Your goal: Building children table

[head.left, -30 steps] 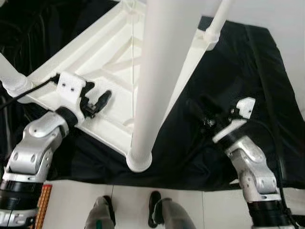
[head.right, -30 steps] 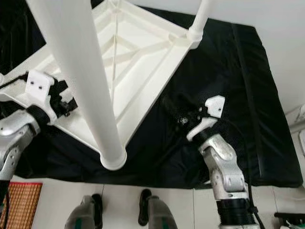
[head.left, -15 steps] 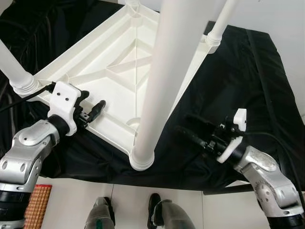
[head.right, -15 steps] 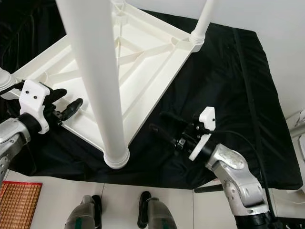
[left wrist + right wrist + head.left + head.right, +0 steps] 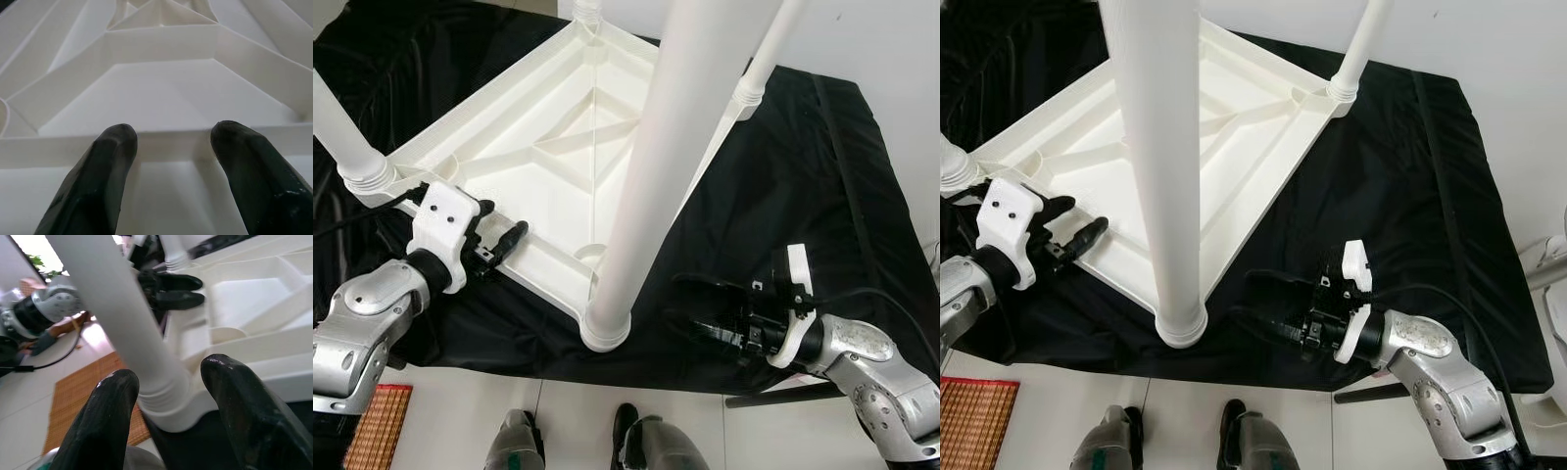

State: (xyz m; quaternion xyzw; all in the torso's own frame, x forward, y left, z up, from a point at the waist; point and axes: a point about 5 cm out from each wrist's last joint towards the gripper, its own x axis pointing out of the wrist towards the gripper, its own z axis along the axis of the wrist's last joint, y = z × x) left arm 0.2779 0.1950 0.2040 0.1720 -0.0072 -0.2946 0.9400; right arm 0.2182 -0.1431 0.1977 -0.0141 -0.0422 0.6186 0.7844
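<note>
Clearly the white table [image 5: 548, 157] lies upside down on a black cloth [image 5: 822, 196], with a leg standing up at each corner in view, so the step in hand looks like seating or checking the legs. The left gripper [image 5: 499, 250] is at the near edge of the frame, its fingers [image 5: 102, 161] a little apart with the rim crosswise beneath them and nothing clamped. The right gripper [image 5: 1268, 299] hovers low over the cloth, pointing at the base of the nearest leg [image 5: 1175, 245]; its fingers [image 5: 102, 416] are spread wide but still short of that collar, not yet touching. Next, I judge, the right gripper must advance and close round the leg while the left steadies the frame.
</note>
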